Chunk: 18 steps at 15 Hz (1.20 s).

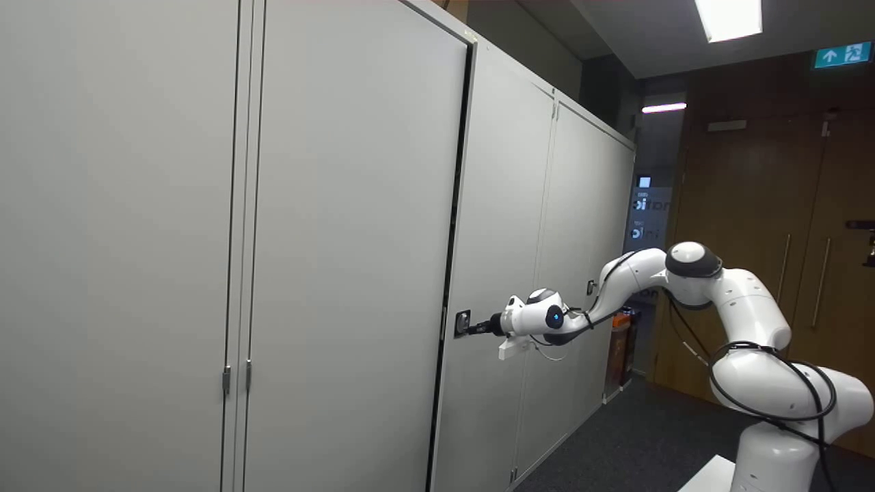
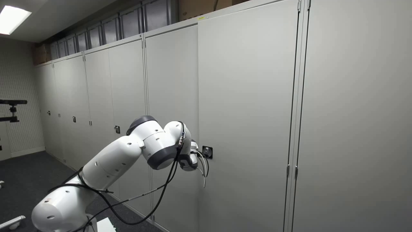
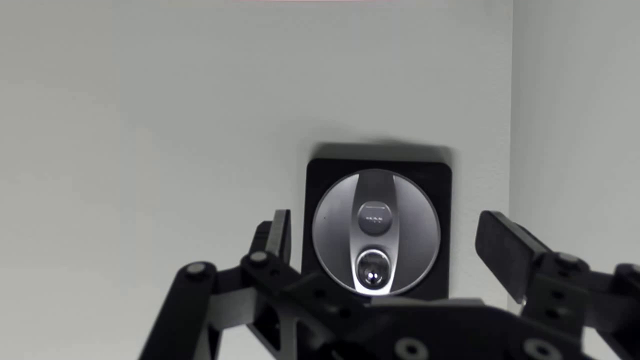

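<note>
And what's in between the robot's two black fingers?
The round silver cabinet latch on its black plate shows between the spread fingers. You can see that in the wrist view.

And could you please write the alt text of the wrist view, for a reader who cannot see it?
A round silver handle on a black plate shows between the spread fingers of an open black pincer, which does not grip it. The plate sits on a pale grey cabinet door, close to the door's right edge in this view.
</note>
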{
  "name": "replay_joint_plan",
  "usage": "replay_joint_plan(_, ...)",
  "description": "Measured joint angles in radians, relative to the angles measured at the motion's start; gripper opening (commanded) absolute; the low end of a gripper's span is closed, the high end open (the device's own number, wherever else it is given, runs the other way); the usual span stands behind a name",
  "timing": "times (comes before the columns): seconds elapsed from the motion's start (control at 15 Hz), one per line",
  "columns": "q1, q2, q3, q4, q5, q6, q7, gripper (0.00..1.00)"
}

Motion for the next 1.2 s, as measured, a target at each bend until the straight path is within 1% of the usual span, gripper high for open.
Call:
replay_joint_plan(0.2,0.044,0.0,-0.056,0.031,0.0,0.0,0.025,1.0)
replay_joint_plan(0.53,0.142,0.0,-0.144,0.134,0.0,0.004,0.082,1.0)
replay_joint_plan(0.87,0.243,-0.004,-0.228,0.222,0.0,0.073,0.14,1.0)
replay_joint_plan(0.93,0.262,-0.005,-0.245,0.237,0.0,0.092,0.149,0.75)
replay_joint_plan(1.0,0.279,-0.006,-0.261,0.251,0.0,0.104,0.157,0.74)
replay_joint_plan(1.07,0.297,-0.007,-0.276,0.265,0.0,0.116,0.163,0.66)
replay_joint_plan(1.2,0.302,-0.006,-0.272,0.272,0.0,0.119,0.16,0.49)
